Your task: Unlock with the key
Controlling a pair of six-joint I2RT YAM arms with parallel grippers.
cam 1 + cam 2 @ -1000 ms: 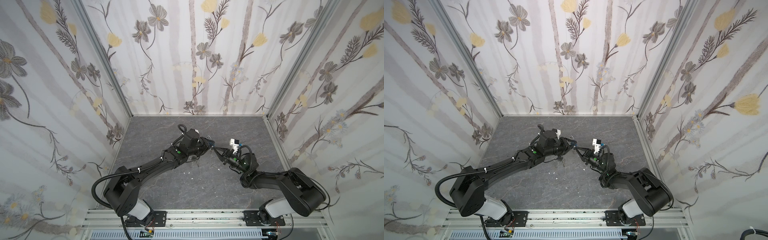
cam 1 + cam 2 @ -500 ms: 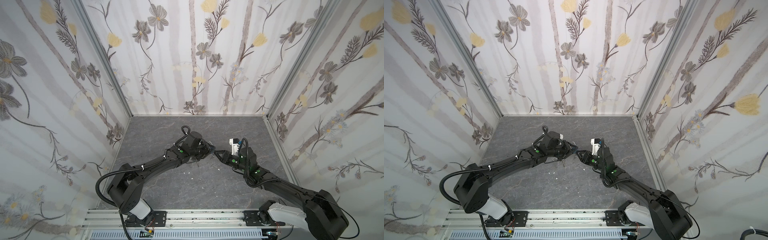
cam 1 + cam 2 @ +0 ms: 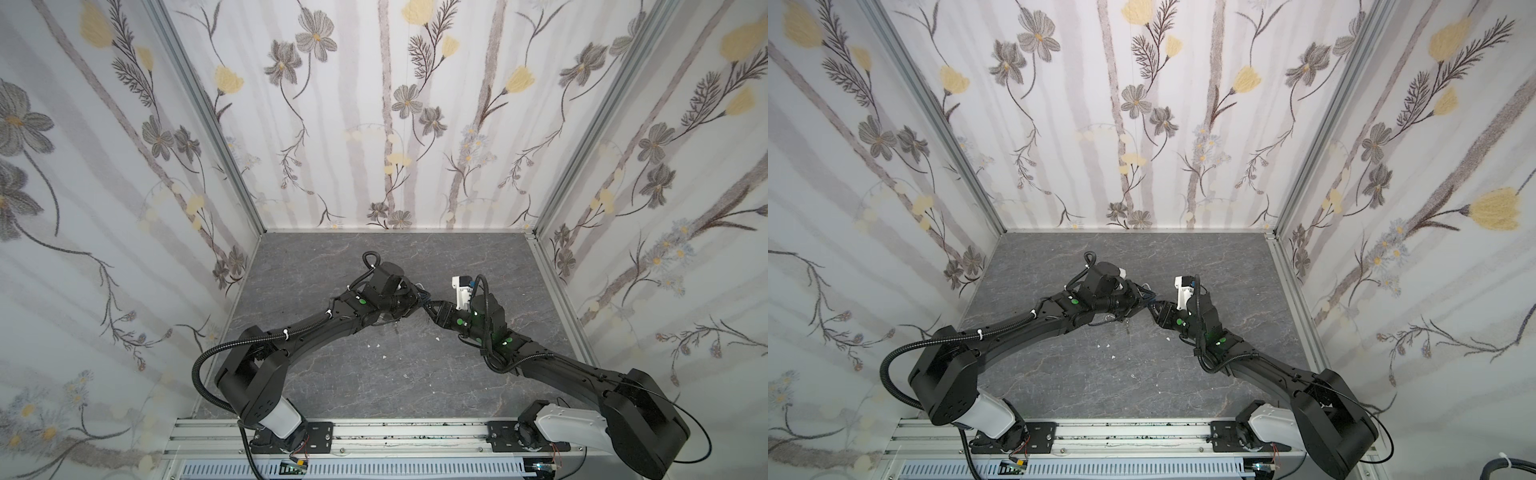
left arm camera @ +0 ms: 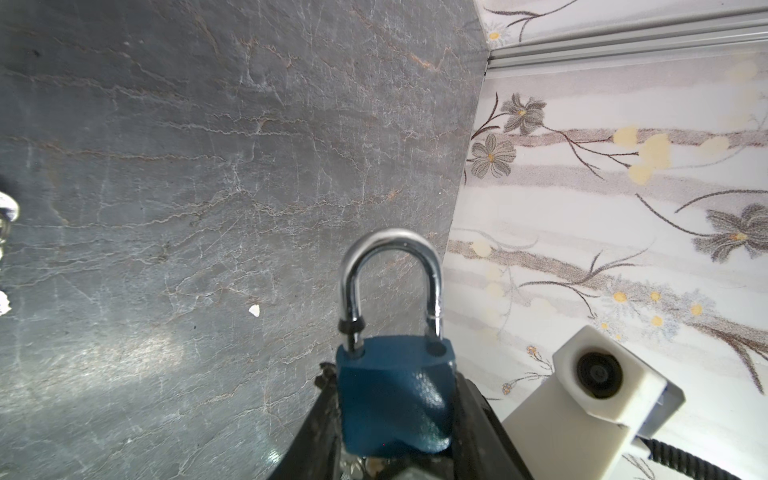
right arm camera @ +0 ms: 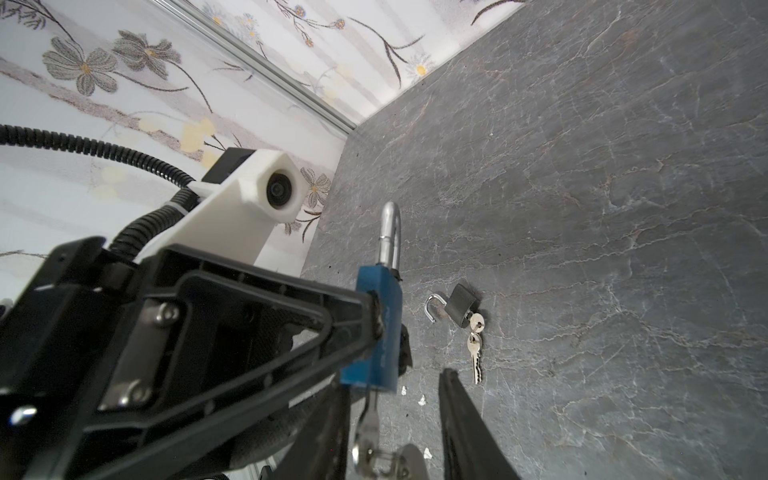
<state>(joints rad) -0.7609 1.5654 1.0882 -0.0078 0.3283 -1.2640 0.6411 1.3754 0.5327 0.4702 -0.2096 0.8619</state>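
Sam: Grey stone floor [image 3: 374, 374] all over, with flower walls [image 3: 374, 124] on three sides. Where is the lock?

Lia: Up off the floor, in the middle, where both arms meet. The left claw [image 4: 392, 415] is squeezed tight on the blue lock [image 4: 395, 390], with a black finger [image 4: 322, 432] on each side.

Sam: And its silver loop [image 4: 390, 266]?

Lia: It points away from the claw. One leg goes into the blue body. The other leg's end seems to sit just above its hole.

Sam: Where is the key?

Lia: The key [image 5: 370, 415] is stuck in the bottom of the blue lock. It hangs down with a ring [image 5: 376, 455] on it.

Sam: Does the right claw [image 5: 395, 399] hold it?

Lia: No. Its fingers [image 5: 461, 424] are apart, with the key in the gap. It has nothing in its grip.

Sam: Anything else around?

Lia: A small dark lock [image 5: 460, 307] lies on the floor just past them. Its loop is swung open, and two keys [image 5: 475, 345] hang on it. Little white crumbs [image 4: 254, 310] lie on the floor too.

Sam: What blocks the view?

Lia: In the right wrist view, the left claw's big black finger and a white camera box [image 5: 257, 195] hide much of one side. In both top views the arms cover the blue lock, so you can hardly see it.
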